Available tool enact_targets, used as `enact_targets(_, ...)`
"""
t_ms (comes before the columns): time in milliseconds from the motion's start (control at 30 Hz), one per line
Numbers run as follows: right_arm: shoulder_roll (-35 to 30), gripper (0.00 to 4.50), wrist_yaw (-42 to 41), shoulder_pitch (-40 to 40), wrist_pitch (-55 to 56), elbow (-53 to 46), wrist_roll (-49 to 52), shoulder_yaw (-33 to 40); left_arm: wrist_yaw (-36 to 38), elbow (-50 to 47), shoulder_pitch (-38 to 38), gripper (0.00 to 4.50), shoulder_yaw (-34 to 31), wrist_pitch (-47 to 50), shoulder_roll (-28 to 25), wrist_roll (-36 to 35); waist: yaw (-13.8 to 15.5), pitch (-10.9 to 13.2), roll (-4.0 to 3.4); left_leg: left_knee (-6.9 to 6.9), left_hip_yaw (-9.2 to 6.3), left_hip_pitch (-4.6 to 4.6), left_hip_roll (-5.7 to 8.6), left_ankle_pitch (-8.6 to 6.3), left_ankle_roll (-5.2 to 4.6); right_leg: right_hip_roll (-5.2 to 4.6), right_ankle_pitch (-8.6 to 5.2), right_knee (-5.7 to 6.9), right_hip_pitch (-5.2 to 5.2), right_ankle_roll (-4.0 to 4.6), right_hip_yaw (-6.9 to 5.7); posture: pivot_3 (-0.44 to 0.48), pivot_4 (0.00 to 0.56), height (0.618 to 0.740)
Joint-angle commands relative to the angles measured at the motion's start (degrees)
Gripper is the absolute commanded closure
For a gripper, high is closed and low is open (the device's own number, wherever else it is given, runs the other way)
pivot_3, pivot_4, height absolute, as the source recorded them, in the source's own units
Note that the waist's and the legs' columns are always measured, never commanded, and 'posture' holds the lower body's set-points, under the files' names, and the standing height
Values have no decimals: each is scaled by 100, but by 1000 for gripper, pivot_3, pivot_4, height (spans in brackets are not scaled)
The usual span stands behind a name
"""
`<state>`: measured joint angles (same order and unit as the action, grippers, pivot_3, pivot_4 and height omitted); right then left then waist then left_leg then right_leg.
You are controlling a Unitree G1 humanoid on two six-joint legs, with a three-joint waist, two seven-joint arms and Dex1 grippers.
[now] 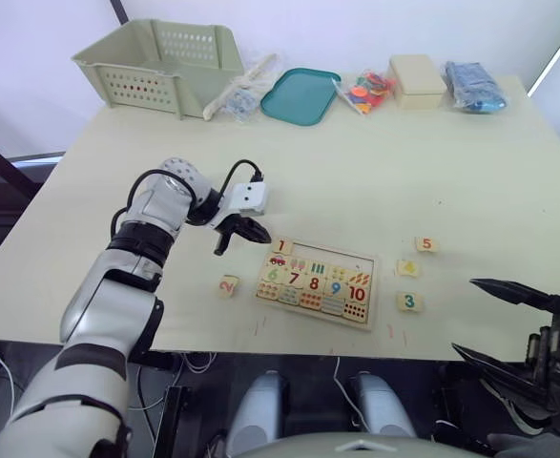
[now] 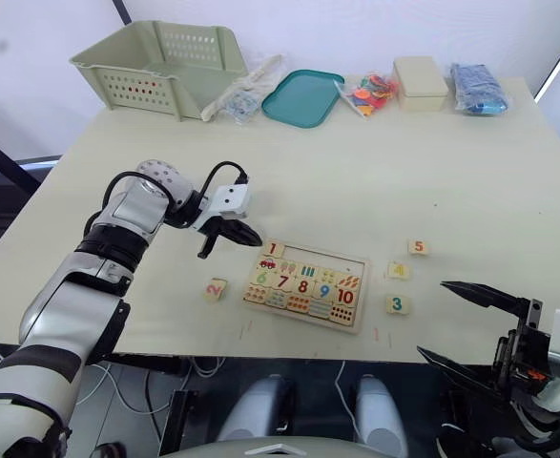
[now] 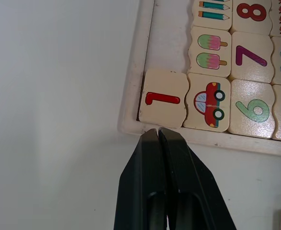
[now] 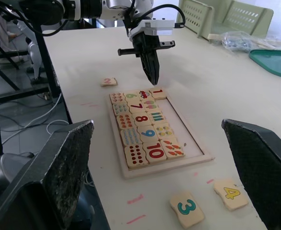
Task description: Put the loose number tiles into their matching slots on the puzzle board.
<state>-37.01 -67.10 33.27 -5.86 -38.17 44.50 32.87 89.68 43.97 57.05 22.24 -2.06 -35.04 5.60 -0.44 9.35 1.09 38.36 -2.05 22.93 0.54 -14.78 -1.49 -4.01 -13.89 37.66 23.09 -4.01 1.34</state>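
Table: we see a smooth, matte cream top carrying everything.
Puzzle board: a flat pale-wood rectangle with a raised rim, near the table's near edge, with glossy wavy-edged tiles in its lower rows.
Tile 1: red digit, seated in the board's far-left corner slot, beside a red car picture.
Slots: the rest of the far row looks bare; we cannot make out separate recesses.
Tile 2: on the table just left of the board.
Tiles 3, 4, 5: loose to the right of the board, apart from one another.
Left claw: tapered black fingers pressed together, gripping nothing, tips just off the board's rim beside tile 1.
Right claw: fingers spread wide, holding nothing, at the table's near right edge.
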Motion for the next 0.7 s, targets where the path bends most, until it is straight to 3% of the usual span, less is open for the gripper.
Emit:
enact_targets(33, -10, 0, 5, 37, 76, -189, 91, 89, 88, -109, -8, 4420, -41, -73, -9, 20, 0, 0, 0, 0, 0, 0, 0, 0, 0, 0, 0, 0, 0, 0, 0, 0, 150, 740)
enact_targets(700, -15, 0, -42, 69, 92, -166, 112, 145, 186, -340, -131, 4420, -27, 6, -29, -28, -2, 0, 0, -1, -1, 0, 0, -1, -1, -1, 0, -2, 0, 0, 1, 0, 150, 740)
